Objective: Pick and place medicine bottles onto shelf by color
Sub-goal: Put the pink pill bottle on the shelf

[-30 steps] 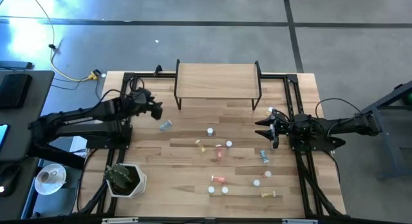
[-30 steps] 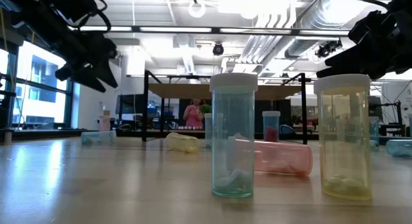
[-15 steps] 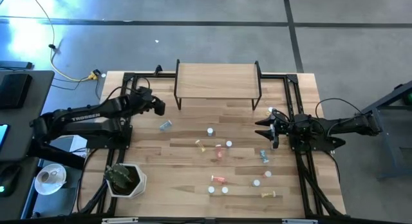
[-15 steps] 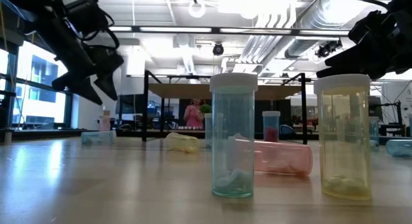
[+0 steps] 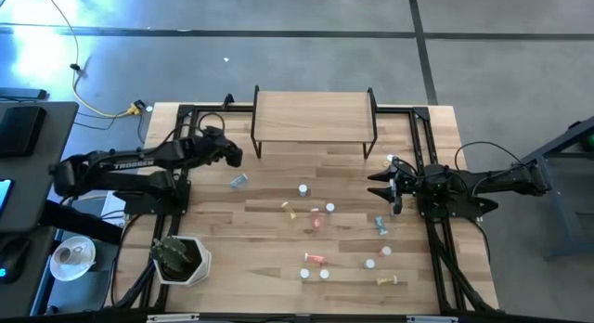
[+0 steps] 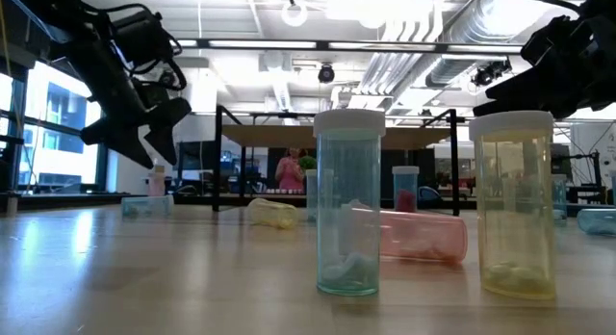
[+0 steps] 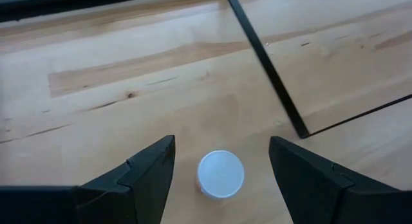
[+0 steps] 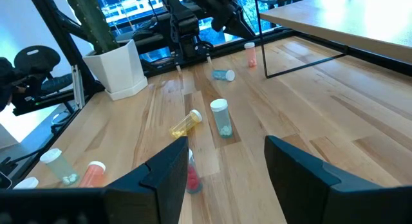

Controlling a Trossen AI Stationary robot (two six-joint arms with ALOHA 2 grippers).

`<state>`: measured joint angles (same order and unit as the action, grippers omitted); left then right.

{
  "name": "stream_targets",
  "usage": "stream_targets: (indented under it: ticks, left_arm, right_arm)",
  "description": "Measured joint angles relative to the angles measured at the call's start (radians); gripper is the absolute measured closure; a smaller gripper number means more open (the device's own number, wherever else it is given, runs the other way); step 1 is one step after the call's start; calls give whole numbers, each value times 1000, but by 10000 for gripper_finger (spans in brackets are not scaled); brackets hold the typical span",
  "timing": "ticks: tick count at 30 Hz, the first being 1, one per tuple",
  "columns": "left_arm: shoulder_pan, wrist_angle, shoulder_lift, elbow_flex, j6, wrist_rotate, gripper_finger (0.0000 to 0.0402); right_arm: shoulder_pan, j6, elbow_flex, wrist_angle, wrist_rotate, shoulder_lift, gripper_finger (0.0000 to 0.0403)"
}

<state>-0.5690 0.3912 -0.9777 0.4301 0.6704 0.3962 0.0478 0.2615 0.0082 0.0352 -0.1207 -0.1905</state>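
Two dark grippers hang over the butcher-block table: the left gripper has its matte, wedge-shaped fingers spread wide either side of an upright pink bottle with a round white cap, just off the shelf's front-left black leg. Right gripper, fingers also parted, waits at 3 o'clock. Remaining small translucent medicine bottles lie scattered mid-table at 6 o'clock from the smooth light-wood shelf, some standing, some tipped over.
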Motion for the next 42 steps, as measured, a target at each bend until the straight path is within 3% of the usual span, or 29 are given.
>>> stream_targets:
  ticks: [32, 42]
  left_arm:
    - [2, -1, -122, 0, 8, -19, 163]
    - [2, -1, -122, 0, 0, -20, 230]
  right_arm:
    - [0, 0, 0, 0, 0, 0, 208]
    - [0, 0, 0, 0, 0, 0, 208]
